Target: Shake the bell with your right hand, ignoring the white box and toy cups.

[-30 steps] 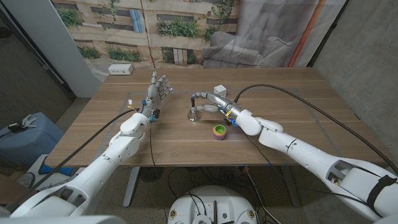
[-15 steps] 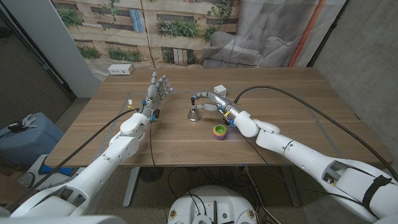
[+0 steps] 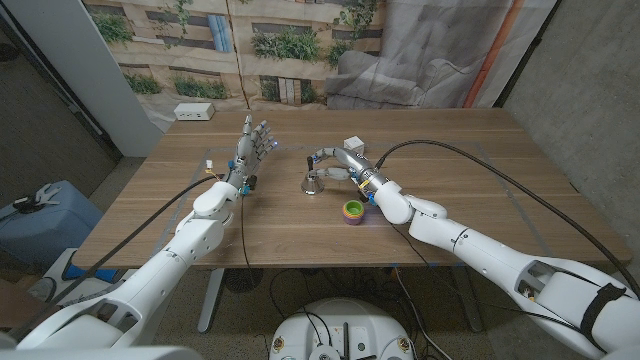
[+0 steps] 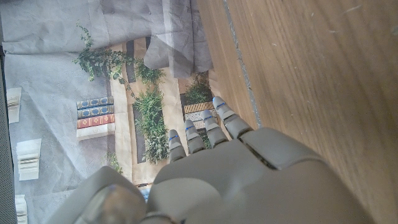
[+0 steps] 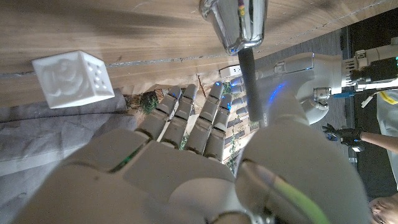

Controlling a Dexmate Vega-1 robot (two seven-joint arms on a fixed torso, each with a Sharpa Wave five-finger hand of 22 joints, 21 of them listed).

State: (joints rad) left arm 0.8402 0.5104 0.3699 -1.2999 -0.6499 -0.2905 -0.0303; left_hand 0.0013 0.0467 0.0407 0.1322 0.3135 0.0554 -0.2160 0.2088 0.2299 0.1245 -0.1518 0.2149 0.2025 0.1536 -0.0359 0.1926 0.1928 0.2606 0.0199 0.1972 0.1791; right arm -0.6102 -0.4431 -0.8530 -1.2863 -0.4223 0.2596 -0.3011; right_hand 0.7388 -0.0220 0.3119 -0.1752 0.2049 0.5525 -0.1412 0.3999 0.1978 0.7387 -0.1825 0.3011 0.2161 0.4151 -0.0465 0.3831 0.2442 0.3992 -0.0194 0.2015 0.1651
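One upright bell (image 3: 313, 182), handle up.

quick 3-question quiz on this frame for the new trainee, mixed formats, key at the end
1. True or false: the bell stands on the table, with the right hand around its handle.
2. Which thing lies nearest the robot's side of the table? A) white box B) toy cups C) the bell
3. Fill in: the left hand holds ____, its fingers apart and pointing away from the robot.

Key: 1 true; 2 B; 3 nothing
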